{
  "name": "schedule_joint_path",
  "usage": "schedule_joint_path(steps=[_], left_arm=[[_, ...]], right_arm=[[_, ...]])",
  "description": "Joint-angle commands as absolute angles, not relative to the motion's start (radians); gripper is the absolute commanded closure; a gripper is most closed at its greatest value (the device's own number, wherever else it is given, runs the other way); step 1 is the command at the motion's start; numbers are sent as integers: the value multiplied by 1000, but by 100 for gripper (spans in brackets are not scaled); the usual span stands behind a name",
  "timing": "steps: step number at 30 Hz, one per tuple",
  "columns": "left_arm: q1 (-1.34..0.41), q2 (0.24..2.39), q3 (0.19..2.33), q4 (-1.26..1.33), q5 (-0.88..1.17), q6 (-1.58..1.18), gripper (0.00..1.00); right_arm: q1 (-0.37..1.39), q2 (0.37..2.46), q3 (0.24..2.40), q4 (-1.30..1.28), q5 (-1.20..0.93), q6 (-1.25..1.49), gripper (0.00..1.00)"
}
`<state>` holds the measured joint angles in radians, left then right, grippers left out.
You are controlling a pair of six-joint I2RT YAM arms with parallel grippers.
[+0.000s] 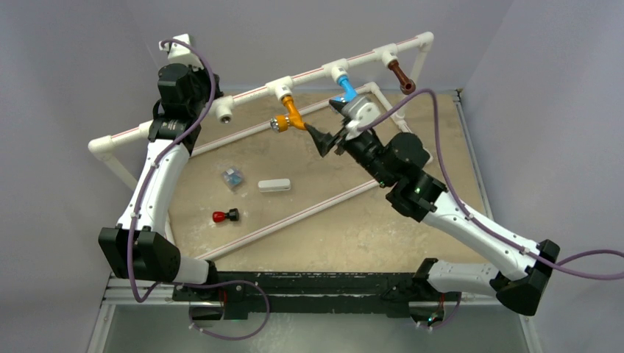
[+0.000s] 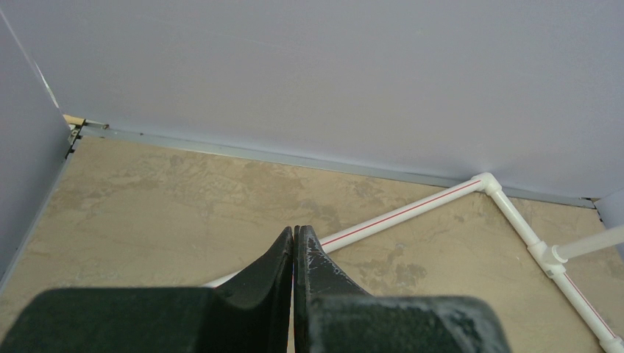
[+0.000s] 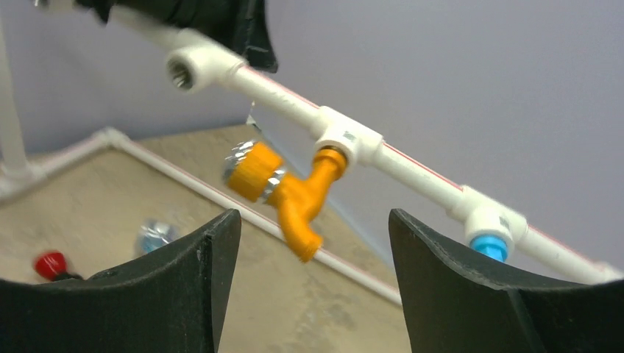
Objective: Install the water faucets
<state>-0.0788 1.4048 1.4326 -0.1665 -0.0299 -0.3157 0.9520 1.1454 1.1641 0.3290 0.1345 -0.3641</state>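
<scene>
Three water faucets hang from the white pipe rail (image 1: 309, 73): an orange one (image 1: 288, 115), a light blue one (image 1: 346, 90) and a dark brown one (image 1: 399, 76). A fourth tee socket (image 1: 224, 112) on the left holds nothing. My right gripper (image 1: 329, 123) is open just right of the orange faucet, below the blue one. In the right wrist view the orange faucet (image 3: 294, 195) sits beyond the gap of the open gripper (image 3: 314, 213), untouched, and the blue faucet's end (image 3: 488, 245) shows in its tee. My left gripper (image 2: 295, 229) is shut on nothing, up by the far-left corner.
On the tan floor lie a small blue-and-silver part (image 1: 232, 177), a white bar (image 1: 274, 185) and a red-capped black part (image 1: 224, 216). Low white pipes (image 1: 294, 217) cross the floor diagonally. Grey walls enclose the space at the back and sides.
</scene>
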Motion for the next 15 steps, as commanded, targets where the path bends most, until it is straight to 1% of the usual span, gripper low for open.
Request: schedule_joint_path(steps=[1, 3, 6, 9, 15], left_arm=[[-84, 1452, 1383, -339, -17, -321, 100], [-84, 1452, 1382, -338, -18, -321, 100], [-84, 1453, 1382, -337, -18, -320, 100], [-84, 1454, 1382, -337, -18, -318, 100], [-84, 1455, 1381, -339, -21, -319, 100]], right_arm=[[1078, 1151, 1095, 340, 304, -841, 24], [1098, 1170, 1055, 441, 410, -953, 24], [1110, 1185, 1009, 550, 478, -1119, 23], [1114, 1203, 990, 641, 496, -1228, 23], [1114, 1267, 999, 752, 502, -1336, 23]])
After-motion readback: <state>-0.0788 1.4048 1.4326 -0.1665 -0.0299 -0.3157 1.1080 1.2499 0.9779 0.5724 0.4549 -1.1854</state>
